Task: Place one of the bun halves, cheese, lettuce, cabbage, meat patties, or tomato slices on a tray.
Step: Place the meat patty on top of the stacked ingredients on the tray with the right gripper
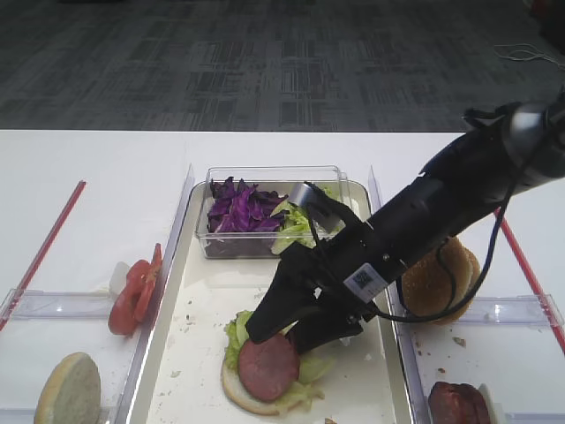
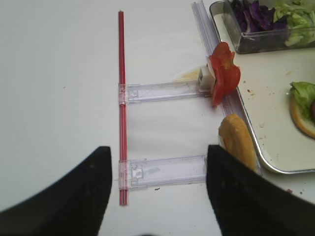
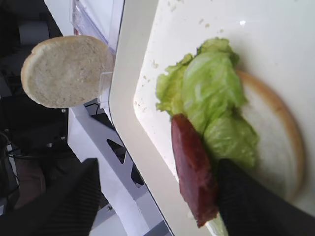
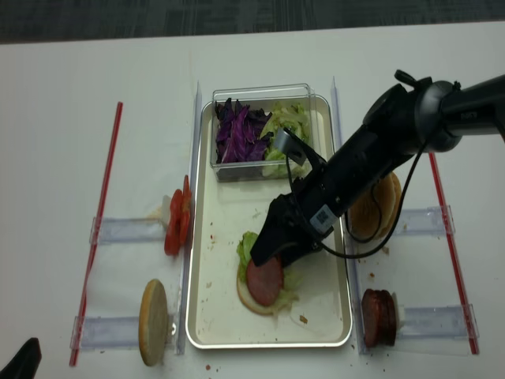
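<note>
- The right gripper (image 1: 284,333) hangs low over the near part of the tray (image 1: 371,389), its two dark fingers (image 1: 267,320) spread apart on either side of a meat patty (image 1: 267,366).
- In the right wrist view the fingers stand wide and grip nothing: one finger (image 3: 69,206) is well off to the left past the tray rim, and the other sits just beside the patty's right edge.
- The meat patty lies on a lettuce leaf (image 1: 235,334), which in turn lies on a pale bun base (image 1: 247,397) on the tray; the stack sits just below the fingertips.
- Beyond the fingers, at the far end of the tray, a clear plastic box (image 1: 265,243) holds purple cabbage (image 1: 237,209) and more green lettuce.
- Left of the fingers, off the tray on the white bench (image 1: 88,194), tomato slices (image 1: 132,291) stand on edge in a clear holder, and a second bun base (image 1: 68,389) stands nearer the camera.
- Right of the fingers, behind the arm, a sesame bun top (image 1: 437,278) leans in its holder, with more meat patties (image 1: 459,405) nearer the front.
- The left gripper (image 2: 157,196) hovers over the bare bench by a red strip (image 2: 121,98); its fingers stand wide apart, with nothing between them.
</note>
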You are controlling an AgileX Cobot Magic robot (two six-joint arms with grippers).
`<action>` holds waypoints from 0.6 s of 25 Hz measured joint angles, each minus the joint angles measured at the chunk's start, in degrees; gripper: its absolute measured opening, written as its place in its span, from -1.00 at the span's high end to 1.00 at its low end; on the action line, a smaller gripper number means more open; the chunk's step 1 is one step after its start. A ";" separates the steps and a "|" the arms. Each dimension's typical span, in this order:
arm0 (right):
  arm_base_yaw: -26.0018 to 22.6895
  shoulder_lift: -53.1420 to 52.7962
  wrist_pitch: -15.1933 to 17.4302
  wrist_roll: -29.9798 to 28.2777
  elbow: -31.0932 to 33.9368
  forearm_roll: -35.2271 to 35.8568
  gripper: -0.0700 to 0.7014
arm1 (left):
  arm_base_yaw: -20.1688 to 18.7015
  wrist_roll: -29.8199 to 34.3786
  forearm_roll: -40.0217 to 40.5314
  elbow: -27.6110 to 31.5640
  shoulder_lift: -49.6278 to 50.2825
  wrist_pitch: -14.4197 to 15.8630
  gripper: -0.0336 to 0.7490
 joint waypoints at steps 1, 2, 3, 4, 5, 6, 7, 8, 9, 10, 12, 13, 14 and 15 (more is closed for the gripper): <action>0.00 0.00 0.19 0.95 -0.72 -0.39 -0.50 | 0.00 0.00 0.00 0.00 0.00 0.00 -0.18; 0.00 0.00 0.20 1.95 -1.40 -0.95 -0.50 | 0.00 0.00 0.00 0.00 0.00 0.00 -0.18; 0.00 0.00 0.20 3.21 -2.13 -1.61 -0.50 | 0.00 0.00 0.00 0.00 0.00 0.00 -0.18; 0.00 0.00 0.29 4.47 -2.75 -2.57 -0.50 | 0.00 0.00 0.00 0.00 0.00 0.00 -0.18; 0.00 0.00 0.41 5.81 -3.51 -3.74 -0.50 | 0.00 0.00 0.00 0.00 0.00 0.00 -0.18; 0.00 0.00 0.52 6.94 -4.13 -4.79 -0.50 | 0.00 0.00 0.00 0.00 0.00 0.00 -0.18; 0.00 0.00 0.61 8.32 -4.73 -6.06 -0.50 | 0.00 0.00 0.00 0.00 0.00 0.00 -0.18; 0.00 0.00 0.61 9.58 -5.24 -7.19 -0.50 | 0.00 0.00 0.00 0.00 0.00 0.00 -0.18; 0.00 0.00 0.61 10.80 -5.70 -8.17 -0.50 | 0.00 -0.10 0.00 0.00 0.00 0.00 -0.18; 0.00 0.00 0.61 11.79 -6.08 -9.06 -0.50 | 0.00 -0.10 0.00 0.00 0.00 0.00 -0.18; 0.00 0.00 0.64 13.90 -6.73 -10.71 -0.50 | 0.00 -0.10 0.00 0.00 0.00 0.00 -0.18; 0.00 0.00 0.75 14.58 -7.09 -11.00 -0.50 | 0.00 -0.10 0.00 0.00 0.00 0.00 -0.18; 0.00 0.00 0.74 15.40 -7.39 -11.41 -0.50 | 0.00 -0.10 0.00 0.00 0.00 0.00 -0.18; 0.00 0.00 0.86 16.08 -7.62 -11.80 -0.50 | 0.00 -0.10 0.00 0.00 0.00 0.00 -0.18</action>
